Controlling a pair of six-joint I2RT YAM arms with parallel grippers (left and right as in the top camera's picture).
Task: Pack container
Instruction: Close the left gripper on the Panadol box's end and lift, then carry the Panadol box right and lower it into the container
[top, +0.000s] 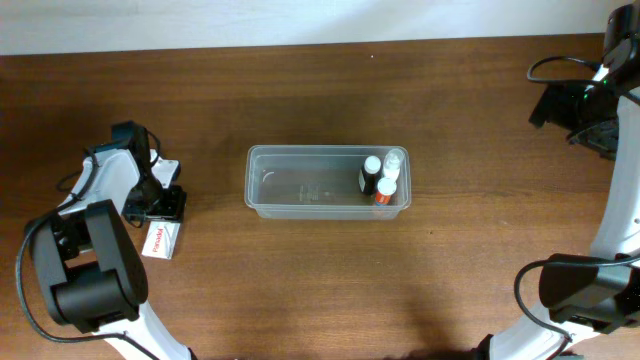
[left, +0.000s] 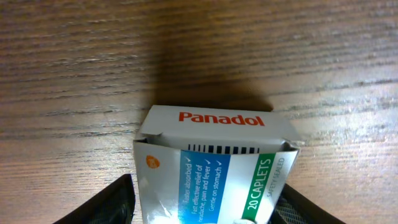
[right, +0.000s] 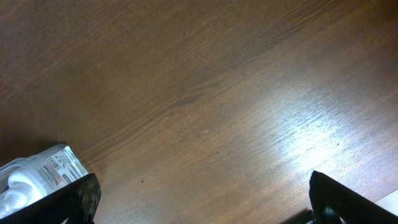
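Observation:
The clear container (top: 300, 207) sits mid-table. Three small bottles stand at its right end: a dark one (top: 370, 178), a clear one (top: 394, 160) and an orange one (top: 384, 194). A white, blue and green Panadol box (top: 160, 240) lies on the table at the left. My left gripper (top: 163, 206) has a finger on each side of the box (left: 211, 168), not yet closed on it. My right gripper (top: 585, 105) is open and empty at the far right, above bare wood.
A white object with a printed label (right: 37, 177), possibly a bottle, shows at the lower left of the right wrist view, beside the left finger. Cables run along both arms. The table's far edge meets a pale wall.

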